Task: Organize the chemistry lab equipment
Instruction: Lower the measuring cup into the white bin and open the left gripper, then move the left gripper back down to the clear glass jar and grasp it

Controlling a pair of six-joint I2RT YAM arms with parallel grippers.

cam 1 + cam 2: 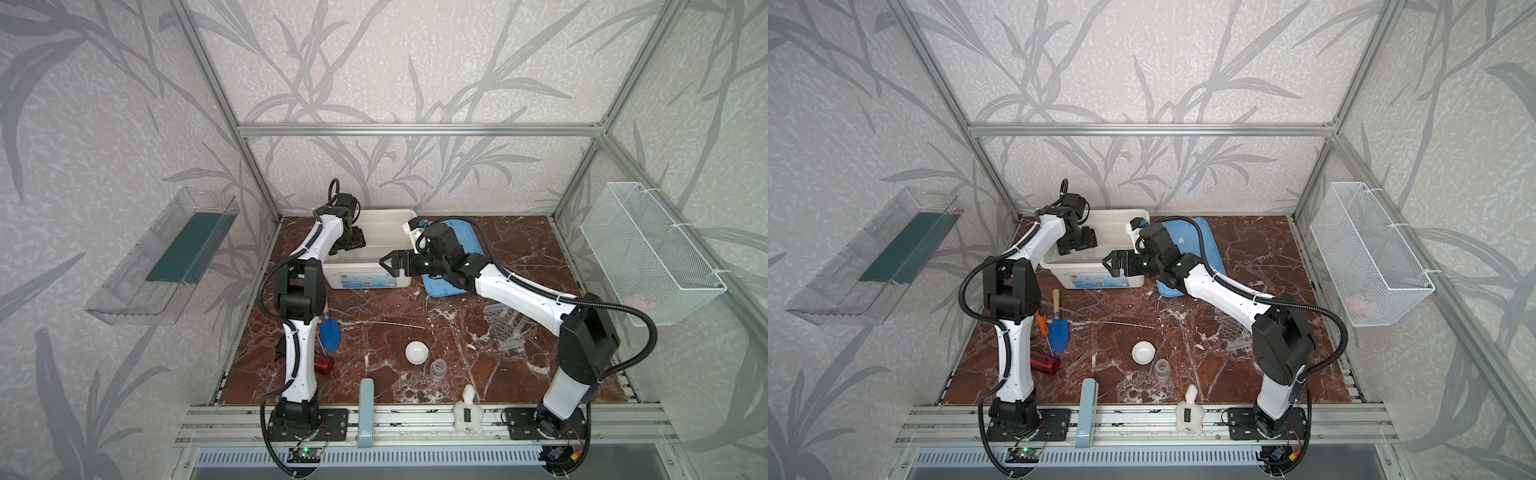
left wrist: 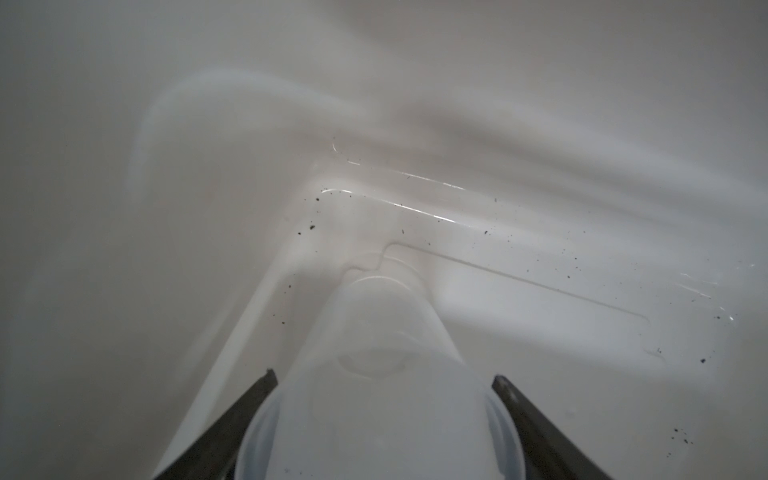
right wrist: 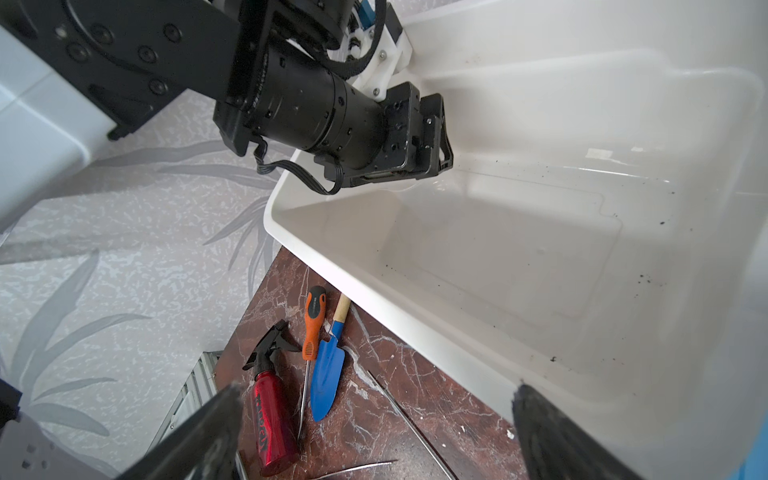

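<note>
Inside the white bin (image 1: 332, 276), the clear beaker (image 2: 374, 324) lies between the fingers of the left claw (image 2: 384, 375); whether they grip it I cannot tell. By the bin's front rim, the right claw (image 1: 386, 265) gapes empty.

Wht bin (image 1: 334, 276), wht dish (image 1: 417, 352), blu lid (image 1: 440, 289), red-brn marbled tabletop (image 1: 415, 299).

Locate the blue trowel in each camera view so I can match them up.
A top view: blue trowel left of centre, in front of the white bin.
A top view: trowel same place, handle toward the bin.
Left wrist: not in it; this view looks into the bin.
Right wrist: trowel beside the orange screwdriver, outside the bin.
Shared landmark: the white bin.
</note>
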